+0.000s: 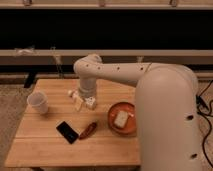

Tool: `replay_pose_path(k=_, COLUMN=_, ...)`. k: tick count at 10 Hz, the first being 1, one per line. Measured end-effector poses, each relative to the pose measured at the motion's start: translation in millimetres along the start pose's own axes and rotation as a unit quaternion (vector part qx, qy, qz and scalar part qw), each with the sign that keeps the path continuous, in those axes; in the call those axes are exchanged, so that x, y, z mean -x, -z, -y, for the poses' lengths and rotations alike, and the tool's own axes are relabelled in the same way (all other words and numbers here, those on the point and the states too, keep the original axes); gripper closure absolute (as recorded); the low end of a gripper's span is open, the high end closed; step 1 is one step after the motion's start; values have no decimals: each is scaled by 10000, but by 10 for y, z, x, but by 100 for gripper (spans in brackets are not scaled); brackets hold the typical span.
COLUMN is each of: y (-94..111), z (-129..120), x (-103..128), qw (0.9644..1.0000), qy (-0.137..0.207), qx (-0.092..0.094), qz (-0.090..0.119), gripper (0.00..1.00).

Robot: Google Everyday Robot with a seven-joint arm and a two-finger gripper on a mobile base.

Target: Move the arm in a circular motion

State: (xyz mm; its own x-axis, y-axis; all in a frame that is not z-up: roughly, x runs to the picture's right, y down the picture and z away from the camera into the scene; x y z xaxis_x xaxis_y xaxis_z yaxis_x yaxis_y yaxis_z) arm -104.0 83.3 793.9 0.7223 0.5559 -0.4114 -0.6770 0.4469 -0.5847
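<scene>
In the camera view, my arm point(125, 75) reaches from the foreground over the wooden worktop point(45, 150), bends at its rounded elbow and drops. That leaves my tool point(82, 100) low above the boards, near the far edge. I cannot tell whether it is spread or pressed together. A white cup point(38, 101) and an orange bowl point(112, 114) flank it, and a black phone point(66, 131) and a reddish-brown object point(88, 130) lie nearer.
</scene>
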Motion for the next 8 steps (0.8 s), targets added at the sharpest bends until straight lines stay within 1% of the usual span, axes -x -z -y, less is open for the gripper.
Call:
replay_pose_path(k=5, y=2, z=2, x=3, qw=10000, qy=1, qx=-3, qz=3, gripper=20)
replay_pose_path(k=7, y=8, z=32, x=16, qw=10000, qy=-24, qx=-60, qz=16, gripper=20)
replay_pose_path(k=8, y=25, z=96, x=70, qw=9999, qy=-51, qx=-109, qz=54, gripper=20)
